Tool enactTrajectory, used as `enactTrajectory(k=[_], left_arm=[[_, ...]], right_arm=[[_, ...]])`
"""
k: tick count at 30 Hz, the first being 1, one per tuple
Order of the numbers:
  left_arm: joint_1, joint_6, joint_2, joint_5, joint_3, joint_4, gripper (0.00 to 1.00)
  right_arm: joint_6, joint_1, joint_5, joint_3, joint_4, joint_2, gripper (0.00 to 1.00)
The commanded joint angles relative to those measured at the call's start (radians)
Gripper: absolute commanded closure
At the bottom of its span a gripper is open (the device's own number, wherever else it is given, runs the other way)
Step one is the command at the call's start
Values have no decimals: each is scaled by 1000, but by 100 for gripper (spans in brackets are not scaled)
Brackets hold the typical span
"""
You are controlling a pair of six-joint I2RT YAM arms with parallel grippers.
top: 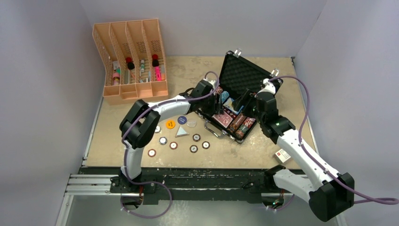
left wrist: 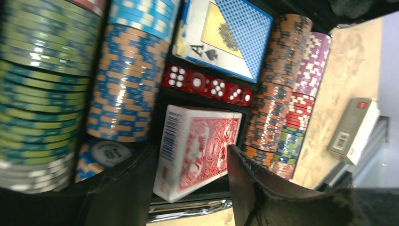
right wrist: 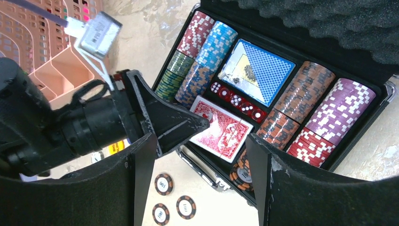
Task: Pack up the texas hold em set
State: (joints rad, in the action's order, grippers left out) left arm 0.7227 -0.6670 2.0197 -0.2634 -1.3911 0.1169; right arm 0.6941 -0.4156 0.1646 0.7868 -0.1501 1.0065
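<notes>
reaching into the case (top: 242,73), left fingers (left wrist: 123,188) spread astride the red deck (left wrist: 197,150), right fingers (right wrist: 277,188) wide, empty

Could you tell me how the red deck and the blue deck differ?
The red deck is red-patterned; the blue deck is blue with an ace of spades. The red deck lies handle-side of the dice, the blue deck lid-side. The left claw straddles the red deck, not the blue deck. Both lie inside the case.
</notes>
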Motion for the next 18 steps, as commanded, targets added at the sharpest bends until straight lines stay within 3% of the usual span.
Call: enactTrajectory(k=[1,6,10,18], left_arm=[[5,102,-113,187,-114,137,43],[5,148,-157,297,-143,207,41],[4,160,-203,364,-139,235,50],[-53,131,-502,575,87,237,52]], right_arm=[[-22,6,19,3,38,-22,27],[-61,6,15,2,47,-8,27],[-134,7,-52,17,83,51,36],[-213,-27,-128,115,111,301,49]])
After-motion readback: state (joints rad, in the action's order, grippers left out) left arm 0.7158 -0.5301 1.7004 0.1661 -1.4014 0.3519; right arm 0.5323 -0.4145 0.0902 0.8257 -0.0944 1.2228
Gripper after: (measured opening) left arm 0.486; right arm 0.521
